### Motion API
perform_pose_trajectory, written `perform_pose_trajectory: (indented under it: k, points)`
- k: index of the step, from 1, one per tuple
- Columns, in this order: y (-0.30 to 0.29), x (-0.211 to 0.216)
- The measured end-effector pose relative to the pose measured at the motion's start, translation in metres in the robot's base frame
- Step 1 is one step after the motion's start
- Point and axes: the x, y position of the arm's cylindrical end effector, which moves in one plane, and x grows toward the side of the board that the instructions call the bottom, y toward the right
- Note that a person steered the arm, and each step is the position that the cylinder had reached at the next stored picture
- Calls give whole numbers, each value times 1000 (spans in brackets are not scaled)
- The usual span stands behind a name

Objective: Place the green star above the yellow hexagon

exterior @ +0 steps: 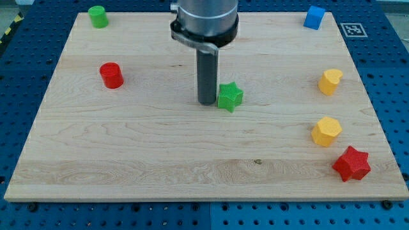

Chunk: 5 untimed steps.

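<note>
The green star (230, 96) lies near the middle of the wooden board (128, 160). My tip (206, 102) rests on the board right at the star's left side, touching or nearly touching it. The yellow hexagon (326, 131) sits at the view's right, well to the right of and lower than the star. The rod rises from the tip to the arm's grey body at the view's top.
A yellow heart-like block (330, 82) lies above the hexagon. A red star (351, 163) lies below it at the bottom right. A blue cube (314, 17) is top right, a green cylinder (98, 16) top left, a red cylinder (111, 75) at the left.
</note>
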Motion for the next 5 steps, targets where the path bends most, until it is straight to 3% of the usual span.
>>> perform_pose_trajectory:
  k: [2,3,5]
  points:
    - [90,-2]
    - [106,-2]
    - [72,9]
